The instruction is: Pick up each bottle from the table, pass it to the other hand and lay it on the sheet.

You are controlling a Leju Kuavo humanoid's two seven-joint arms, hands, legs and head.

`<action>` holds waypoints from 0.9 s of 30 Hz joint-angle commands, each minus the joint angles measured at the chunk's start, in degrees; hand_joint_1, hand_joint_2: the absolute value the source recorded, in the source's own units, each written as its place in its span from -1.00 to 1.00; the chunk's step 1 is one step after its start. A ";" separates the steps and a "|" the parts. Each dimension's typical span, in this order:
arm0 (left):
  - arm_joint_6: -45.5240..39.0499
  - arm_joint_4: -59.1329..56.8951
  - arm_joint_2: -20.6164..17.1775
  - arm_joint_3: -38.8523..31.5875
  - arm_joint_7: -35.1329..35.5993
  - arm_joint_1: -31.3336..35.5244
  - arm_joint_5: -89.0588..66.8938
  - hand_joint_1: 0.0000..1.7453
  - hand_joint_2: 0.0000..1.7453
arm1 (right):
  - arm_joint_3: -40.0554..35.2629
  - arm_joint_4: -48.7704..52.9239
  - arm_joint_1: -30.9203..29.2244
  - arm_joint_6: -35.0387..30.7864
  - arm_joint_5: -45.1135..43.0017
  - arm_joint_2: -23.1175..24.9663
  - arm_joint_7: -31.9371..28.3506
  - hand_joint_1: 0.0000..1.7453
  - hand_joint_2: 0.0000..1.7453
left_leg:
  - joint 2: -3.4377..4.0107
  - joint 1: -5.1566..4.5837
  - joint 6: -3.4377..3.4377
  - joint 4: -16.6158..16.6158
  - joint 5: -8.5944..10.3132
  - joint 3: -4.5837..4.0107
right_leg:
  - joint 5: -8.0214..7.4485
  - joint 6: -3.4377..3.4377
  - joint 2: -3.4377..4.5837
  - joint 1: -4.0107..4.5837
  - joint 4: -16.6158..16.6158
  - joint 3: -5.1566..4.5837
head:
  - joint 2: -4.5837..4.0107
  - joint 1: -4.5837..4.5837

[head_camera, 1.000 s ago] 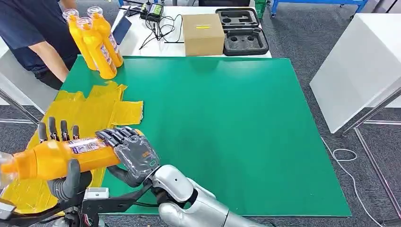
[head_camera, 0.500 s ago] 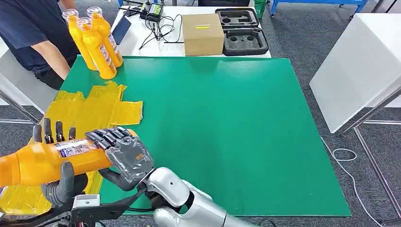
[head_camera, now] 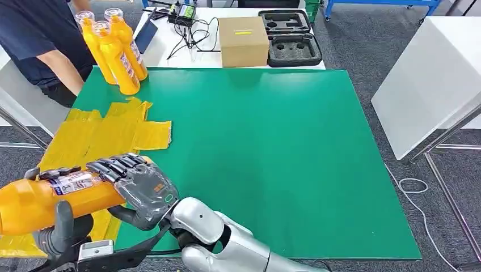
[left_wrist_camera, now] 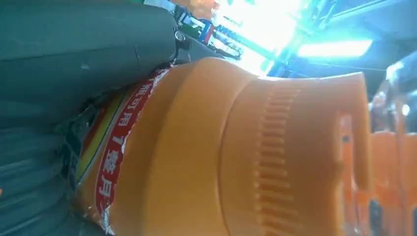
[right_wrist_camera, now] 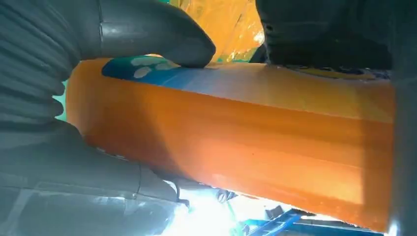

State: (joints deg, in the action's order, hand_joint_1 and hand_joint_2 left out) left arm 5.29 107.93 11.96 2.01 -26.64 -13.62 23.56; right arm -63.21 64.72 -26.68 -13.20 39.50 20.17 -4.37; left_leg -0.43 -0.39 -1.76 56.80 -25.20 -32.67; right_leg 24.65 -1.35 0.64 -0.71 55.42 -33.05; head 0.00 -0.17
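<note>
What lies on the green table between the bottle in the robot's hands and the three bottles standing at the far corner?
In the head view, the yellow sheet lies between the held bottle and the standing bottles.

Head view: bright, even overhead light, sharp throughout; soft short shadows on the green surface (head_camera: pixel 272 158). Left wrist view: blown-out glare from ceiling lights; the bottle (left_wrist_camera: pixel 236 157) is close, soft and blurred. Right wrist view: bottle in shade, white glare beneath it.
</note>
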 commanded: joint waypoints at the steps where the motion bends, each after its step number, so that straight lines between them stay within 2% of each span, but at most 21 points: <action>1: 0.36 2.01 1.27 -0.51 0.31 1.68 0.01 1.00 1.00 | -2.83 -4.02 0.57 1.60 0.81 -2.04 0.08 1.00 1.00 | -0.12 0.10 0.13 -0.07 -0.06 0.25 | 0.08 0.06 -0.20 0.10 -0.14 0.34 | 0.00 0.02; 5: 0.69 2.07 1.53 -0.95 0.37 1.35 -0.07 1.00 1.00 | -2.18 -3.92 1.06 1.27 1.02 -2.23 0.50 1.00 1.00 | -0.11 0.05 0.09 -0.07 -0.01 0.16 | 0.04 0.03 -0.17 0.05 -0.11 0.21 | 0.00 0.00; 6: 1.05 2.32 1.80 -1.34 0.47 1.04 -0.27 1.00 1.00 | -1.18 -3.31 1.97 -0.12 0.88 -2.69 0.07 -0.32 1.00 | -0.13 0.09 0.13 -0.08 -0.04 0.25 | 0.07 0.05 -0.21 0.09 -0.15 0.34 | 0.00 0.00; 7: 1.45 2.76 1.40 -1.91 0.49 0.67 -0.29 1.00 1.00 | 0.35 -1.49 3.45 -0.43 -0.49 -3.95 -0.36 -1.00 -1.00 | -0.13 0.07 0.09 -0.07 -0.01 0.16 | 0.04 0.03 -0.19 0.07 -0.13 0.24 | 0.00 0.02; 11: 4.41 4.98 2.83 -6.17 1.03 -2.09 -0.53 1.00 1.00 | 6.59 10.66 10.98 -1.52 -1.68 -11.04 -2.19 -1.00 -1.00 | -0.23 0.08 0.06 -0.10 -0.01 0.17 | 0.04 0.01 -0.27 0.09 -0.20 0.29 | 0.00 0.00; 12: 5.19 5.40 3.50 -7.49 1.08 -3.10 -0.74 1.00 1.00 | 8.83 14.88 14.95 -1.88 -1.46 -11.33 -3.42 -1.00 -1.00 | -0.33 0.14 0.12 -0.12 -0.07 0.34 | 0.12 0.03 -0.42 0.14 -0.28 0.54 | 0.00 0.00; 14: 6.64 5.76 4.44 -9.29 0.92 -4.54 -1.06 1.00 1.00 | 9.44 21.05 19.04 -1.86 0.34 -12.76 -3.24 -1.00 -1.00 | -0.32 0.12 0.09 -0.08 -0.11 0.29 | 0.15 0.02 -0.38 0.12 -0.24 0.49 | 0.00 0.02; 18: 7.97 5.27 5.10 -10.24 0.60 -4.81 -1.22 1.00 1.00 | 9.93 23.41 20.01 -1.81 1.12 -13.73 -3.15 -1.00 -1.00 | -0.07 0.01 0.05 -0.04 -0.12 0.05 | 0.07 0.02 -0.08 0.01 -0.13 0.14 | 0.00 0.02; 20: 8.53 5.13 5.48 -10.53 0.62 -4.65 -1.52 1.00 1.00 | 10.65 23.38 20.30 -2.10 1.58 -13.42 -3.37 -1.00 -1.00 | -0.16 -0.02 0.07 -0.03 -0.12 0.05 | 0.09 0.03 -0.18 -0.02 -0.11 0.15 | 0.00 0.02; 25: 9.97 4.58 6.24 -11.34 0.20 -5.13 -3.80 1.00 1.00 | 13.59 28.57 24.10 -2.79 4.46 -15.88 -3.56 -1.00 -1.00 | -0.20 0.03 0.12 -0.02 -0.15 0.12 | 0.14 0.06 -0.25 0.03 -0.14 0.25 | 0.00 0.02; 27: 7.18 5.47 6.65 -11.90 -2.79 -5.02 -10.11 1.00 1.00 | 15.92 31.12 26.51 -3.22 6.89 -16.14 -3.39 -1.00 -1.00 | -0.18 0.01 0.10 -0.05 -0.13 0.11 | 0.11 0.04 -0.21 0.01 -0.16 0.22 | 0.00 0.02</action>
State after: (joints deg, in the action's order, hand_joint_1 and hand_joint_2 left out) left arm 14.71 113.55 16.61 -6.60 -26.40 -19.06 20.57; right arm -52.48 87.55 -6.12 -15.67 43.16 8.90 -7.95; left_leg -0.48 -0.44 -1.77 56.79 -25.27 -32.76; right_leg 24.67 -1.35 0.64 -0.76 55.36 -33.13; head 0.00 -0.15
